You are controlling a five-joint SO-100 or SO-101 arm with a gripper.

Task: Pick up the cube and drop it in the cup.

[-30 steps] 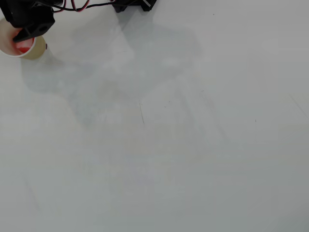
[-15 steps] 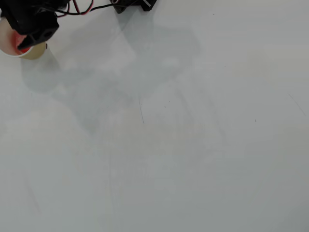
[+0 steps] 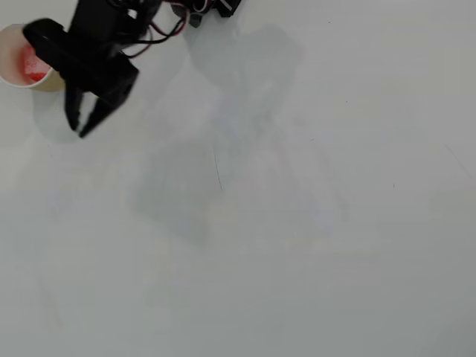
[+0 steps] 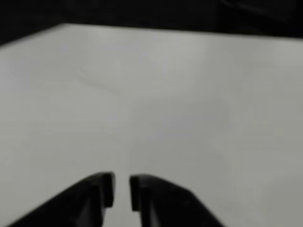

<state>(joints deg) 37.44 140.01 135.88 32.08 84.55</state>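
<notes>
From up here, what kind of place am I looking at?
Probably a hobby or lab tabletop: a plain white table, a small black robot arm's gripper with loose wires, and a paper cup holding a red cube.

Pale white tabletop (image 3: 297, 260), soft shadows

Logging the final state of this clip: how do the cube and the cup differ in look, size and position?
In the overhead view, the cube is red-pink, while the cup is pale with a tan outer wall. The cube is much smaller than the cup's mouth. The cube lies inside; the cup stands on the table. Both sit at the view's upper left, beside the gripper.
</notes>
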